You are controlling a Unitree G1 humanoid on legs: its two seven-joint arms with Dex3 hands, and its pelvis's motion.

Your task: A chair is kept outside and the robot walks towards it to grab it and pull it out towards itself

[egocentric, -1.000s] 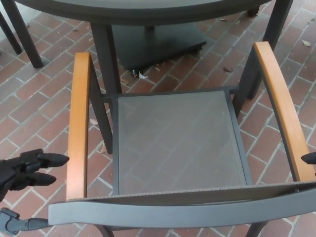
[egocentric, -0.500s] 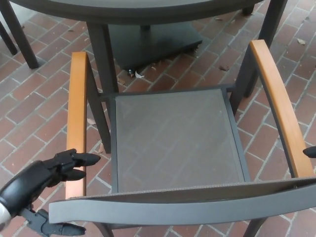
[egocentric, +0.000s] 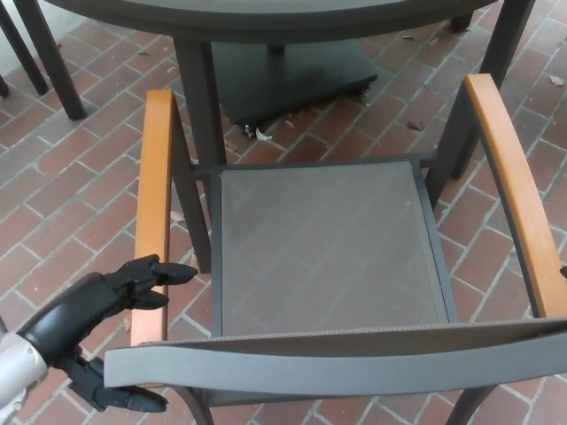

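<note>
While my left hand (egocentric: 106, 310) hung spread wide at the lower left, its upper fingers (egocentric: 164, 273) lay against the near end of the chair's left armrest (egocentric: 156, 186), its thumb (egocentric: 124, 398) low beside the backrest (egocentric: 337, 363). I saw only a fingertip of my right hand. Directly below me stood the chair (egocentric: 328, 248), its mesh seat facing the table (egocentric: 266, 13) beyond, on brick paving (egocentric: 62, 177).

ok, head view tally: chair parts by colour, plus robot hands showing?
Orange wooden armrests: 2, left armrest and right armrest
Grey mesh seat: 1
Grey backrest rail: 1
Black robot hands: 2, the left hand, fingers apart by the left armrest; only a fingertip of the right hand visible
Total: 6
</note>
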